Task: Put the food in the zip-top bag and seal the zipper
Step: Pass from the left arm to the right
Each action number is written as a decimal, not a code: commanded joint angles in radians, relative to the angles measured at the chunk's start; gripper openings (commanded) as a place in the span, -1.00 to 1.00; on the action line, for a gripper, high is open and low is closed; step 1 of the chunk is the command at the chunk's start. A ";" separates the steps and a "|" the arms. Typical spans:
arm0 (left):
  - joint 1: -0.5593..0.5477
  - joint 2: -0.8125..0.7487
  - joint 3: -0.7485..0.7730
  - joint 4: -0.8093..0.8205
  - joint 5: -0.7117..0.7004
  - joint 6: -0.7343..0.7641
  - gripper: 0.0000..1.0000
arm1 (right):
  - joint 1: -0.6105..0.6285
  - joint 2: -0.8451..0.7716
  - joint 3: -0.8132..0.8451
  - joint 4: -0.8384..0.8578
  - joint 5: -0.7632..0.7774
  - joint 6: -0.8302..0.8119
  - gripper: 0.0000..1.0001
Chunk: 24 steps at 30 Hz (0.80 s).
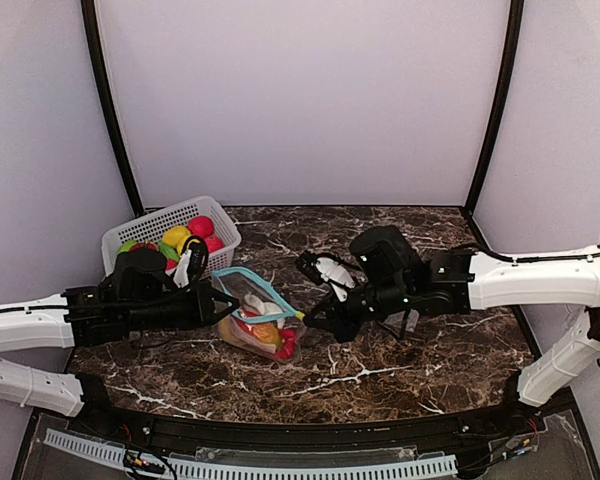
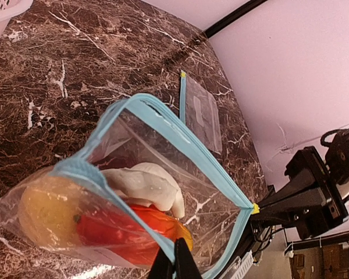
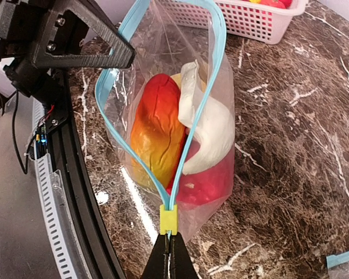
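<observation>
Sagging between two pinches left of centre toward the near edge of the table, the zip-top bag of food looks limp and slippery — left gripper clamped partway along the zipper's near side, right gripper clamped at the yellow tab — so hold the stiffer zipper rim.

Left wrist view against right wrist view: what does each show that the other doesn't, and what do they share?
Only the left wrist view: the right gripper pinching the zipper's yellow end, and most of a spare bag lying flat on the table. Only the right wrist view: the left gripper partway along the zipper's near side, and the slotted rail along the table's near edge. Both: the zip-top bag, mouth open, with food inside, and part of the basket.
</observation>
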 commanded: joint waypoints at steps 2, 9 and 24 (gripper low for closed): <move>-0.009 -0.151 -0.085 -0.126 0.121 0.060 -0.84 | 0.010 0.022 0.050 0.082 -0.108 -0.078 -1.00; -0.036 -0.275 -0.024 -0.368 0.025 0.132 0.11 | 0.009 0.058 0.061 0.090 -0.140 -0.106 -1.00; -0.036 0.078 0.485 -0.501 0.264 0.859 0.64 | 0.010 0.015 0.003 0.137 -0.157 -0.107 -1.00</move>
